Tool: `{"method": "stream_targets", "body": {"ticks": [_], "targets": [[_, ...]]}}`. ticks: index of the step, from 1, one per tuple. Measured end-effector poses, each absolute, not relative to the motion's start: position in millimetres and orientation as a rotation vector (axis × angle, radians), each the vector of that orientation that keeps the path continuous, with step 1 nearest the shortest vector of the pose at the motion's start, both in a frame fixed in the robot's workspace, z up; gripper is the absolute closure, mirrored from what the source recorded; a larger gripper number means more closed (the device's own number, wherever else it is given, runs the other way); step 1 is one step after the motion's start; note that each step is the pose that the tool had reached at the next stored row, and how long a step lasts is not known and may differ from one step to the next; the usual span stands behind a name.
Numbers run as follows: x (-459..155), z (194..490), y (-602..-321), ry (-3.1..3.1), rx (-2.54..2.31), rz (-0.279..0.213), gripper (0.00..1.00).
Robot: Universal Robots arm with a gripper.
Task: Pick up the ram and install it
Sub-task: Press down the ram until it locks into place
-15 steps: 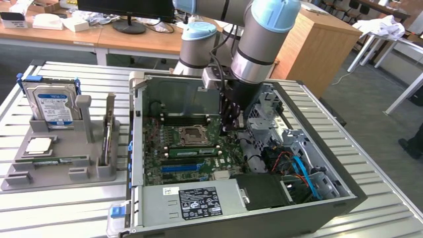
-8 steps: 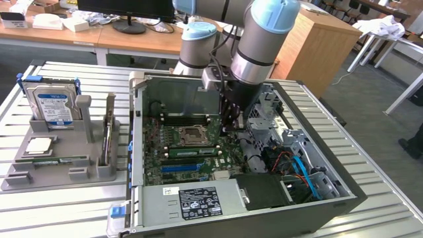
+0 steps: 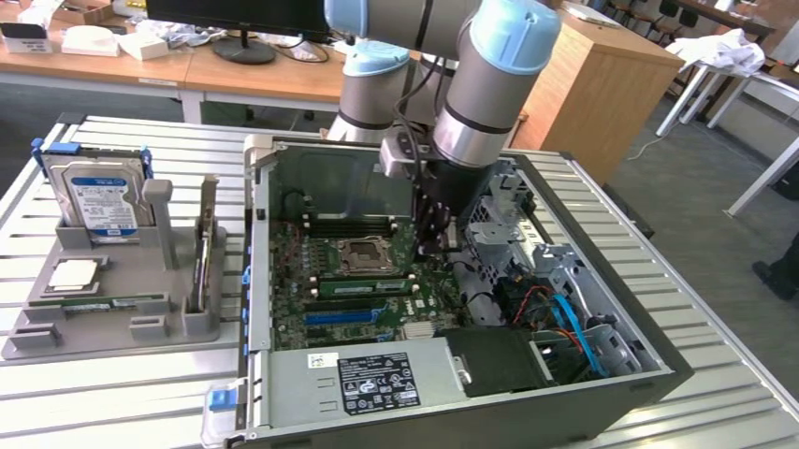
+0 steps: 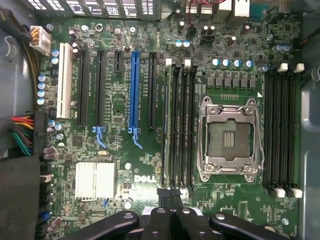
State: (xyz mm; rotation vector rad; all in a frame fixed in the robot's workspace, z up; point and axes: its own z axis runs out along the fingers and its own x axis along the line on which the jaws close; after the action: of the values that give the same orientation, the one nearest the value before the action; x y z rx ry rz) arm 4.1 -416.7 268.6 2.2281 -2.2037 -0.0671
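Observation:
A green ram [image 3: 363,285] lies lengthwise in a slot beside the CPU socket [image 3: 363,253] inside the open computer case [image 3: 649,369]. My gripper [image 3: 435,245] reaches down into the case at the end of that slot bank, on the exterior view's right of the stick. In the wrist view my gripper [image 4: 171,196] is shut, its black fingertips pressed together over the near end of the long black slots [image 4: 181,125] next to the socket [image 4: 230,135]. Nothing shows between the fingertips. In the wrist view I cannot tell the stick from the slots.
A grey holder [image 3: 163,332] on the exterior view's left carries a hard drive [image 3: 100,196], a thin upright card [image 3: 202,248] and a flat green strip [image 3: 107,301]. The power supply [image 3: 374,379], drive cage [image 3: 512,224] and blue and orange cables [image 3: 568,323] crowd the case.

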Motion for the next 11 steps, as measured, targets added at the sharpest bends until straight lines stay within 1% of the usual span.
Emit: {"method": "stream_targets", "body": {"ticks": [11], "targets": [[4,257,-417,-2.204,2.228,-0.067,0.9]]}}
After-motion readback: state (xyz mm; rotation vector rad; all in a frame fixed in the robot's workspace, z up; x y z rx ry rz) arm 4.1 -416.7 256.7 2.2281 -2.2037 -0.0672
